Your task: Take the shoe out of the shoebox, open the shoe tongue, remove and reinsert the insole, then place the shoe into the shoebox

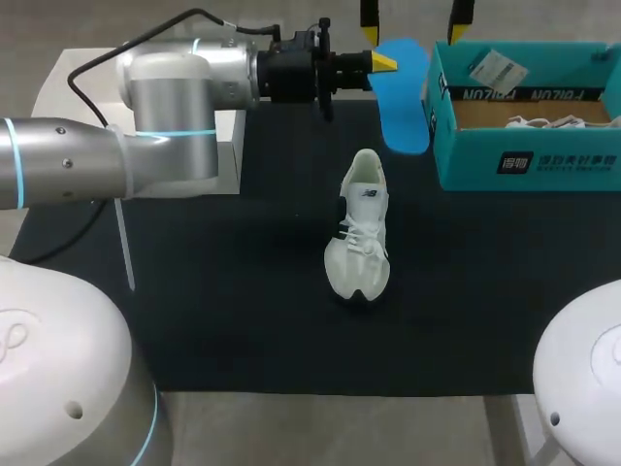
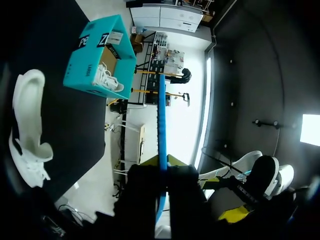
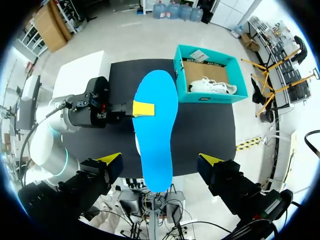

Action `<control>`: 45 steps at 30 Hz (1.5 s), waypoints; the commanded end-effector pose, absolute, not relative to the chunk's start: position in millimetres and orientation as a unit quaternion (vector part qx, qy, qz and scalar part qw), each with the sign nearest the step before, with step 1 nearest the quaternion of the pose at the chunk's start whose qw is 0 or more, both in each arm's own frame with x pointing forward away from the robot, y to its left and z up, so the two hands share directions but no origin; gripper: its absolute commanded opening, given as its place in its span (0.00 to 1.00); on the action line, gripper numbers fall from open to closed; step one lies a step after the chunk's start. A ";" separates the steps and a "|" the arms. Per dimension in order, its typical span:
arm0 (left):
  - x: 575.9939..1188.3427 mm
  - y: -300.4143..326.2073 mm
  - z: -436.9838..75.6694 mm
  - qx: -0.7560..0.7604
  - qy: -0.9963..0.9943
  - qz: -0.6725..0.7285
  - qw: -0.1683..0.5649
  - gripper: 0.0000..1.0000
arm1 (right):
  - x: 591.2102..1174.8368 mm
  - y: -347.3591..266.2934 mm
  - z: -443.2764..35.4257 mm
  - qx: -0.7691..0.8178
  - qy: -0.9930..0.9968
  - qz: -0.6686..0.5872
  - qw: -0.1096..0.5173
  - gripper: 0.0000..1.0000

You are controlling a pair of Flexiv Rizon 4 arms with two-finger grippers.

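Shoe (image 1: 359, 233) lies left of, before shoebox (image 1: 468, 160).

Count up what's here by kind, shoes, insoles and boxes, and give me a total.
2 shoes: loose shoe, boxed shoe
1 insole
1 box
Total: 4
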State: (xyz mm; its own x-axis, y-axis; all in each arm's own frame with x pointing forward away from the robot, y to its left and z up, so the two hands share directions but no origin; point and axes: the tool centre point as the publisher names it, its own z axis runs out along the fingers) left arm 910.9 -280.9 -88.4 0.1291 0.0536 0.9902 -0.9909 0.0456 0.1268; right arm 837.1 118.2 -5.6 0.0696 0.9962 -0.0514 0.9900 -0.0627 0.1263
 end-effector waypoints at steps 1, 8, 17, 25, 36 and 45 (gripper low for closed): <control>909.2 -279.4 -88.6 0.508 -0.463 0.471 0.553 0.00 | 839.3 120.6 -6.2 0.728 0.683 0.025 0.058 1.00; 909.1 -279.8 -87.7 0.506 -0.465 0.471 0.553 0.00 | 838.5 120.5 -5.9 0.727 0.684 0.026 0.058 1.00; 908.4 -280.2 -87.8 0.508 -0.467 0.469 0.551 0.00 | 838.0 120.3 -5.9 0.726 0.687 0.035 0.033 1.00; 908.4 -280.2 -87.8 0.508 -0.467 0.469 0.551 0.00 | 838.0 120.3 -5.9 0.726 0.687 0.035 0.033 1.00; 908.4 -280.2 -87.8 0.508 -0.467 0.469 0.551 0.00 | 838.0 120.3 -5.9 0.726 0.687 0.035 0.033 1.00; 908.4 -280.2 -87.8 0.508 -0.467 0.469 0.551 0.00 | 838.0 120.3 -5.9 0.726 0.687 0.035 0.033 1.00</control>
State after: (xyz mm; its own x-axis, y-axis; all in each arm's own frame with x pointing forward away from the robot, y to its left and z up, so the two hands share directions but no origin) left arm 908.4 -280.2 -87.5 0.1235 0.0431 0.9914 -0.9916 0.0452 0.1215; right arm 837.6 120.6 -5.9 0.0541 0.9985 0.0062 0.9939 -0.0545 0.0962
